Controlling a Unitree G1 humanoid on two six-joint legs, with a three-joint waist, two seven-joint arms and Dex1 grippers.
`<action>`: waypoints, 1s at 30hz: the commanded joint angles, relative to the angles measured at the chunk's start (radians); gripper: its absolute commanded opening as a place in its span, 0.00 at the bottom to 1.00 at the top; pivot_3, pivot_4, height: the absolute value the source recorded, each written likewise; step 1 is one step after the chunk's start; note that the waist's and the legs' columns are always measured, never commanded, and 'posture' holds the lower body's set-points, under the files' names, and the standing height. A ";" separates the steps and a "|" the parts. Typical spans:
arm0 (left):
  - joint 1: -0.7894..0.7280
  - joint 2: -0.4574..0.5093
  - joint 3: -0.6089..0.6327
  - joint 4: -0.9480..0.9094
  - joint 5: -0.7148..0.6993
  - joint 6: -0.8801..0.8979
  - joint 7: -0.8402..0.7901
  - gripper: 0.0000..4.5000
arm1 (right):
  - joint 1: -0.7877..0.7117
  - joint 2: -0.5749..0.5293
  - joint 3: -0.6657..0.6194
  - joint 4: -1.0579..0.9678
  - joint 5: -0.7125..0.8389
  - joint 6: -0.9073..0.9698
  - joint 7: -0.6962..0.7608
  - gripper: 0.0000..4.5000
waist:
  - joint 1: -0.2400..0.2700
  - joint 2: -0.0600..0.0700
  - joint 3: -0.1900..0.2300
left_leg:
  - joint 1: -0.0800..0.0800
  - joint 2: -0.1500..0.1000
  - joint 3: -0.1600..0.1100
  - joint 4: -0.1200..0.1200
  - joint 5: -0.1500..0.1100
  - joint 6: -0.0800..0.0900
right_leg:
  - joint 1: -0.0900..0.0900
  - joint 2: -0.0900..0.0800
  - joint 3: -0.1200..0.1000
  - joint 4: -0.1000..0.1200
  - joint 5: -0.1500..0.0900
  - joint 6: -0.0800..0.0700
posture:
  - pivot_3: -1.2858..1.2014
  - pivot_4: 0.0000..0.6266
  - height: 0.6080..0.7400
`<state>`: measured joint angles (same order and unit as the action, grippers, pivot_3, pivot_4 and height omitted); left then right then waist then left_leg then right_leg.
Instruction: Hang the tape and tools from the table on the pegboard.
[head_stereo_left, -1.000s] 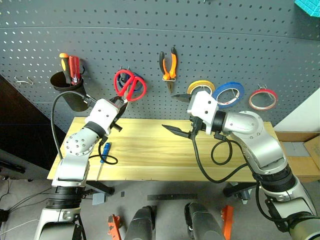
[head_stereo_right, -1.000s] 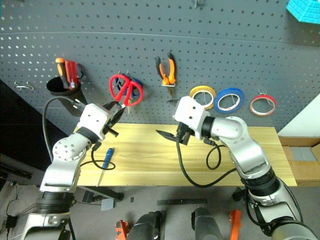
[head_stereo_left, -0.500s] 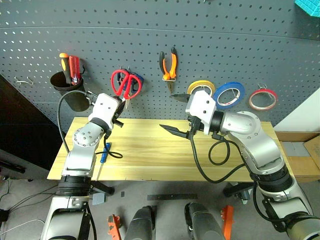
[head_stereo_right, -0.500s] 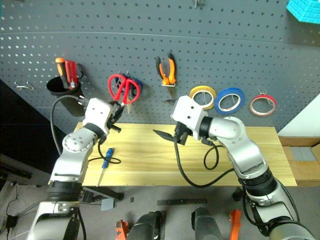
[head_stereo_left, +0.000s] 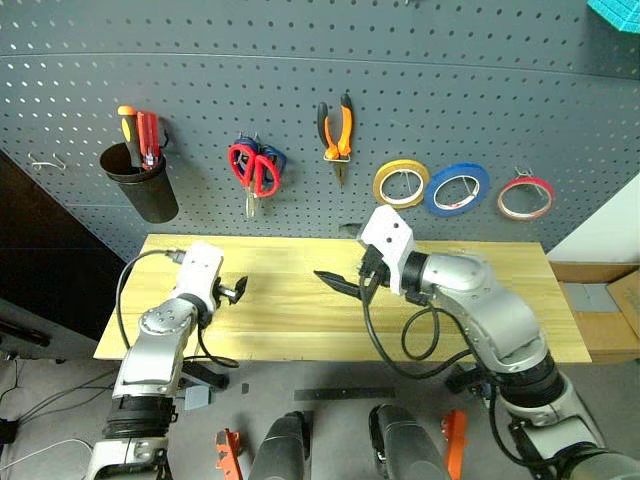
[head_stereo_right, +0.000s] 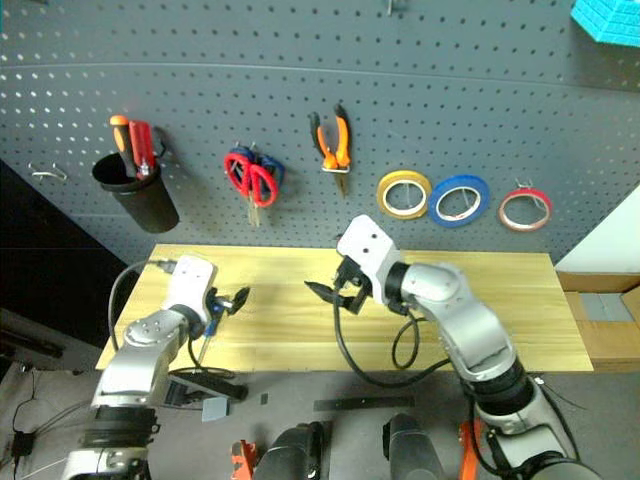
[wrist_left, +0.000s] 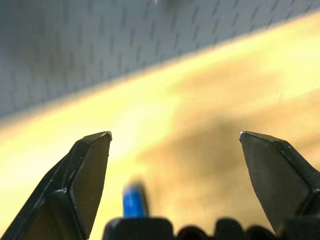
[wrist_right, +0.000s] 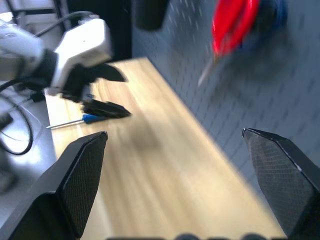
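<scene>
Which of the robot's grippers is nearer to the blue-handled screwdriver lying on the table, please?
The left. The left gripper hangs open just above the blue-handled screwdriver at the table's left end. The right gripper, also open, is over the table's middle, well away.

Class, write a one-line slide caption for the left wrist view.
Open left gripper above the table, blue-handled screwdriver between its fingers.

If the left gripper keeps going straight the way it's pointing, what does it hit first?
Probably the table: the open left gripper tilts down over bare planks, the pegboard beyond. The blue-handled screwdriver lies just beneath it; depth is unclear.
</scene>
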<state>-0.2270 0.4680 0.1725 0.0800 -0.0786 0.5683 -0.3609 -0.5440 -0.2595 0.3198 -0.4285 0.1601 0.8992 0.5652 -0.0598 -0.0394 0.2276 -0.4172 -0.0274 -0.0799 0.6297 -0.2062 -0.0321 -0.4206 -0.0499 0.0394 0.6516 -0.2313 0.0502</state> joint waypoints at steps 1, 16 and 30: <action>0.001 0.035 0.084 -0.029 -0.041 0.101 0.015 0.99 | -0.004 0.074 -0.002 -0.066 0.038 0.236 -0.082 1.00 | 0.000 0.000 0.000 | 0.000 0.000 0.000 0.000 0.000 0.000 | 0.000 0.000 0.000 0.000 0.000 0.000 | 0.49 0.41 1.00; -0.217 0.090 0.067 0.435 -0.049 0.132 -0.026 0.99 | -0.122 0.178 0.071 0.026 0.050 0.350 -0.209 1.00 | -0.007 0.003 0.036 | 0.000 0.000 0.000 -0.001 0.000 0.000 | -0.001 0.001 -0.001 -0.001 0.000 0.000 | 0.48 0.51 1.00; -0.346 0.078 0.069 0.696 -0.058 0.037 -0.004 0.42 | -0.181 0.103 0.154 -0.008 0.071 0.153 -0.097 1.00 | -0.026 0.001 0.050 | -0.001 0.000 0.000 -0.002 0.000 -0.001 | -0.003 -0.003 -0.001 0.000 0.000 0.000 | 0.47 0.47 1.00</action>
<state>-0.5751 0.5466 0.2427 0.7696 -0.1319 0.6041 -0.3624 -0.7080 -0.1548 0.4624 -0.3895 0.2231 1.1112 0.4435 -0.0855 -0.0382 0.2776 -0.4186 -0.0276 -0.0799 0.6279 -0.2066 -0.0327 -0.4233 -0.0533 0.0382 0.6512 -0.2312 0.0504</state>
